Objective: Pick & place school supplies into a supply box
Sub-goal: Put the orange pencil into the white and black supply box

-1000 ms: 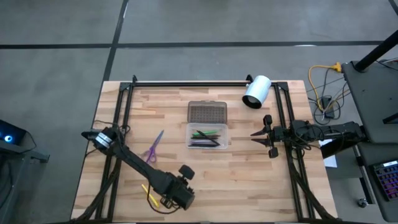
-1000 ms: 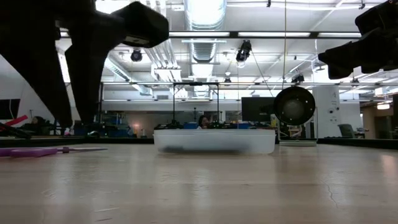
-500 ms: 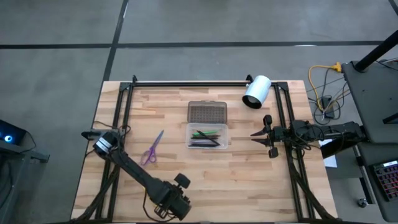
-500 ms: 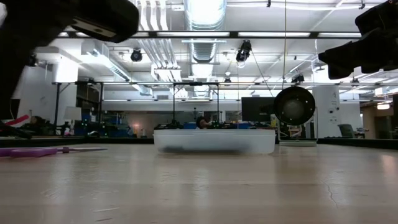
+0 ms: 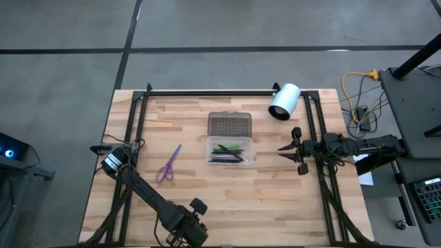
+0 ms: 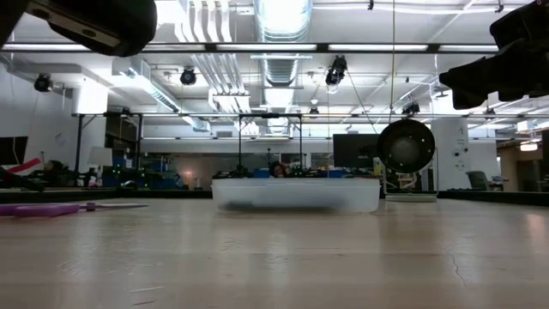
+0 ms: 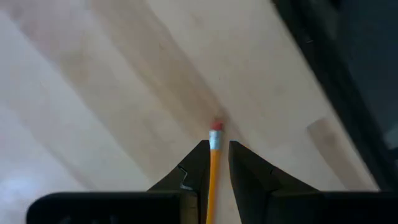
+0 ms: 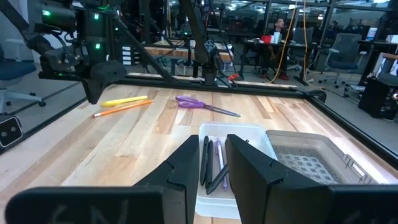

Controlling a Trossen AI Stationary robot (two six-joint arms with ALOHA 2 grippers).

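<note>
An orange pencil (image 7: 214,165) with a pink eraser lies near the table's front edge beside a yellow pen (image 8: 124,99). My left gripper (image 7: 218,146) points down over the pencil, open by a narrow gap. Its fingers stand on either side of the pencil, whose eraser end shows past the tips. In the high view the left gripper (image 5: 180,232) hides both. Purple scissors (image 5: 167,164) lie flat at mid-left. The clear supply box (image 5: 230,150) holds green and dark pens. My right gripper (image 8: 213,155) waits at the table's right side, level and slightly open.
The box's dotted grey lid (image 5: 229,125) lies just behind the box. A white cylinder (image 5: 284,102) lies at the far right. Black frame rails (image 5: 138,131) run along the table's left, right and far sides. Bare wood lies between the scissors and the box.
My left gripper has gone toward the table's near edge and a little to the left, staying pointed down. It has passed out of the low view except for its upper body. The gap between its fingers is unchanged.
</note>
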